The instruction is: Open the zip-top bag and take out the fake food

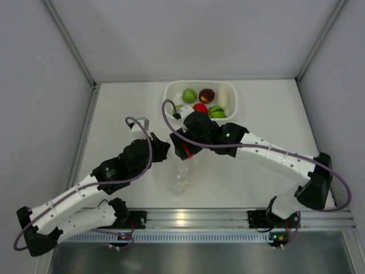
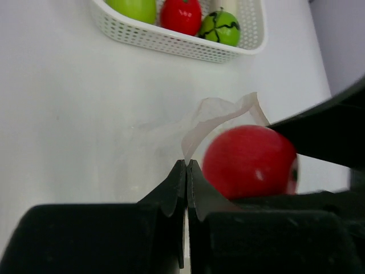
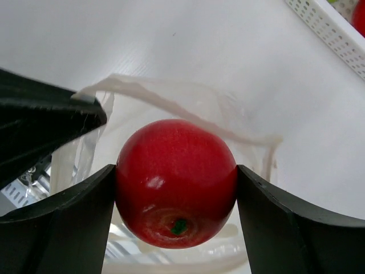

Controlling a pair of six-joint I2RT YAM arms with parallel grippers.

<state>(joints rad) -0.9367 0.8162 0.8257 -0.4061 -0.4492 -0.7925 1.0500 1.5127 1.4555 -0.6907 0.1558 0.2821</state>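
Judging from the fake food (image 1: pixel 189 95) now gripped at the bag's mouth, the task is nearly done: the zip-top bag (image 1: pixel 181 174), mid-table, is pinched at its lip by the left gripper (image 2: pixel 186 171), while a red ball (image 3: pixel 177 154) is clamped at its mouth by the right gripper (image 3: pixel 177 177).

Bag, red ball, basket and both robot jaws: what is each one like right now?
zip-top bag, mouth open, rim pinched by the left gripper.
red ball, clamped in the right gripper at the bag's mouth.
white basket, holding several fake food pieces.
left gripper, jaws shut on the bag's rim.
right gripper, jaws closed on the red ball.
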